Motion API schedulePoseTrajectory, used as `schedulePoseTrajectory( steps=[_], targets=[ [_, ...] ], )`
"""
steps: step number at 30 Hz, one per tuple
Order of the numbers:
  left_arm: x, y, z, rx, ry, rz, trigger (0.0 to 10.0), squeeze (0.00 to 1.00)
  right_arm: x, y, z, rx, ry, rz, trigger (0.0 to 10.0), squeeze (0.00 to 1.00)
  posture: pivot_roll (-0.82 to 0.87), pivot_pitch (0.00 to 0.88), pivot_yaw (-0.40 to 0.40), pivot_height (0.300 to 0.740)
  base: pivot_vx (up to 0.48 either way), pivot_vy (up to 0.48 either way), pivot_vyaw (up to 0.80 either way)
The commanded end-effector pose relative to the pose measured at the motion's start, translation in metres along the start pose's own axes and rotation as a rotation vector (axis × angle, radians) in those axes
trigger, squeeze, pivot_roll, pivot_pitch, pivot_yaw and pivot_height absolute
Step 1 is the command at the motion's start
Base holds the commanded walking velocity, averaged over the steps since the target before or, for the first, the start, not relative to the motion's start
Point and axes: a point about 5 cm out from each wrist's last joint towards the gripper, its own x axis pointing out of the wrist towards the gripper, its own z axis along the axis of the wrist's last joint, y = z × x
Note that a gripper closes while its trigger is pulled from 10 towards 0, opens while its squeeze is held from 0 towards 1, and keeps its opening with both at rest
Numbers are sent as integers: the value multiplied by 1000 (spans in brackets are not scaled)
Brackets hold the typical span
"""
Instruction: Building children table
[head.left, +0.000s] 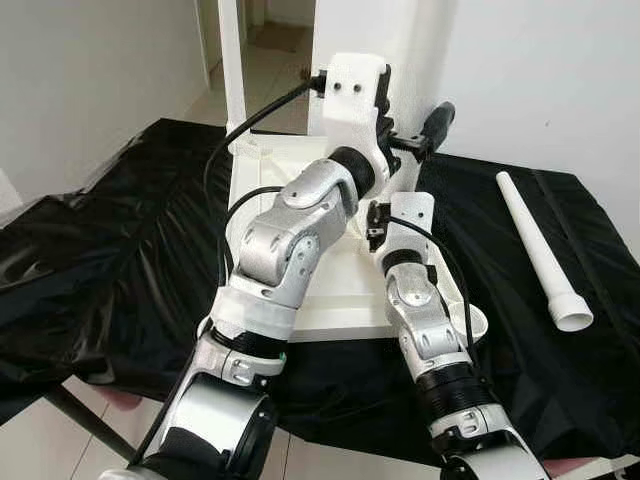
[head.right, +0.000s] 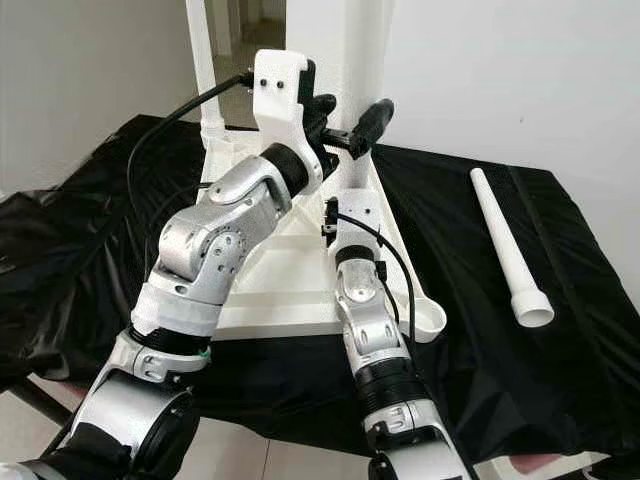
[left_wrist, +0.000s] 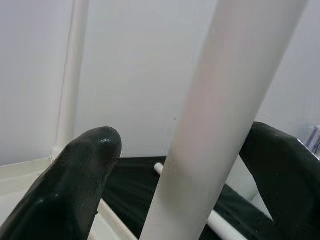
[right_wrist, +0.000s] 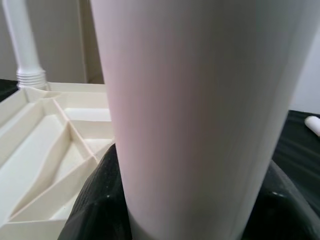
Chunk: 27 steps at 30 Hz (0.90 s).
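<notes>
The white tabletop (head.left: 330, 290) lies upside down on the black-covered counter (head.left: 130, 260). An upright leg (head.right: 362, 60) stands at its 1 o'clock corner, another leg (head.left: 231, 60) at 11 o'clock. The left hand (left_wrist: 175, 165) is open around the first leg high up. The right hand (right_wrist: 175, 200) grips it lower. A loose leg (head.left: 540, 250) lies at 3 o'clock.

You have a cream-white tabletop (head.left: 330, 290) with plain white legs (left_wrist: 220, 120), ribbed underside showing. Glossy black sheet (head.left: 120, 260) beneath; loose white leg (head.left: 540, 250) lies far right. Your arms are silver, fingers (left_wrist: 75, 185) black.
</notes>
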Motion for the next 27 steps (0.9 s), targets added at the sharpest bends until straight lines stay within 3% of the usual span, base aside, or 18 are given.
schedulePoseTrajectory(
  steps=[1, 5, 13, 14, 17, 19, 20, 25, 27],
  targets=[
    [-3, -9, -7, -59, 3, -54, 10000, 0, 1, -7, 3, 5, -6, -37, 10000, 0, 43, 34, -49, 740, 0, 0, 0],
    [-12, 0, -13, -62, 15, -25, 10000, 0, -2, -19, 3, -11, -17, -49, 10000, 0, 37, 30, -48, 740, 0, 0, 0],
    [-30, 21, -34, 20, 110, 39, 10000, 0, -12, -30, 5, 2, -48, 21, 10000, 0, 16, 15, -30, 740, 0, 0, 0],
    [-42, 29, -49, 103, 162, 61, 10000, 0, -18, -37, 3, -1, -52, 26, 10000, 0, 7, 12, -19, 740, 0, 0, 0],
    [-51, 33, -60, 157, 191, 66, 10000, 0, -21, -43, 2, -1, -56, 18, 10000, 0, 8, 11, -20, 740, 0, 0, 0],
    [-64, 38, -76, 247, 235, 64, 10000, 0, -27, -52, 0, -4, -59, -2, 10000, 0, 9, 8, -7, 740, 0, 0, 0],
    [-71, 38, -85, 303, 252, 47, 10000, 0, -30, -56, -2, -5, -52, -12, 10000, 0, 9, 4, -4, 740, 0, 0, 0],
    [-89, 31, -104, 270, 329, -27, 10000, 0, -38, -67, -8, -18, -24, -39, 10000, 0, 5, 3, 6, 740, 0, 0, 0],
    [-98, 27, -113, 330, 367, -103, 10000, 0, -41, -73, -10, -26, -17, -49, 10000, 0, 7, 3, 15, 740, 0, 0, 0]
  ],
)
